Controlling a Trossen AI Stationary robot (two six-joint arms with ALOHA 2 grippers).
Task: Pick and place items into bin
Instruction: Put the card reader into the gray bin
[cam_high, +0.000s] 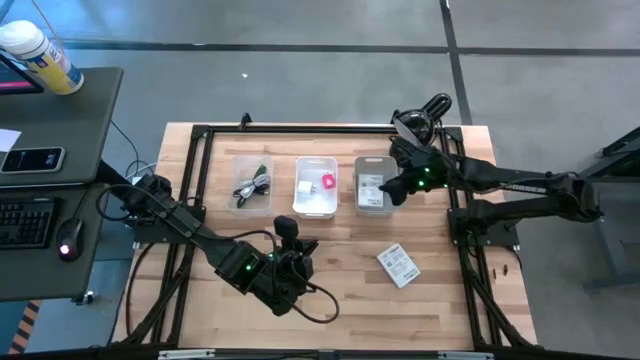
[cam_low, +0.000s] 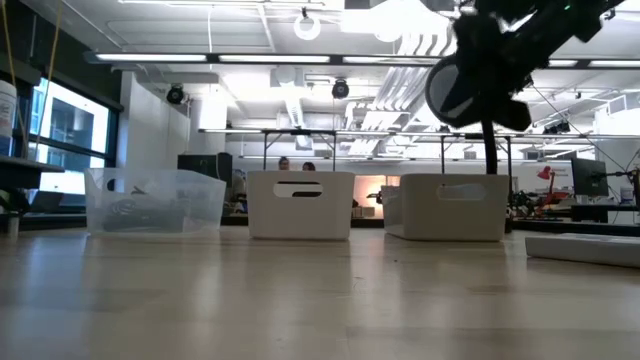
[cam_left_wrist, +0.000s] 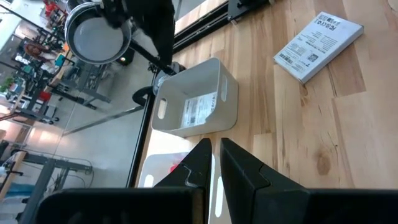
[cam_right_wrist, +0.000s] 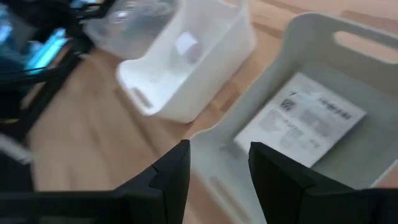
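Observation:
Three bins stand in a row at the table's far side. A clear bin (cam_high: 252, 185) holds a cable. A white bin (cam_high: 316, 186) holds a tiny pink piece (cam_high: 328, 182) and a small white cube (cam_high: 304, 186). A grey bin (cam_high: 373, 186) holds a white printed card (cam_right_wrist: 301, 121). A second white printed packet (cam_high: 398, 265) lies flat on the table at the right. My right gripper (cam_right_wrist: 214, 171) is open and empty above the grey bin. My left gripper (cam_left_wrist: 216, 163) is shut and empty, in front of the white bin. The green pen lies in the clear bin, and the metal piece is not in view.
A black frame (cam_high: 200, 135) runs around the wooden table. A desk with a keyboard, a mouse and a bottle (cam_high: 40, 60) stands to the left. The low view shows the three bins (cam_low: 300, 205) and the packet (cam_low: 585, 248) at the right.

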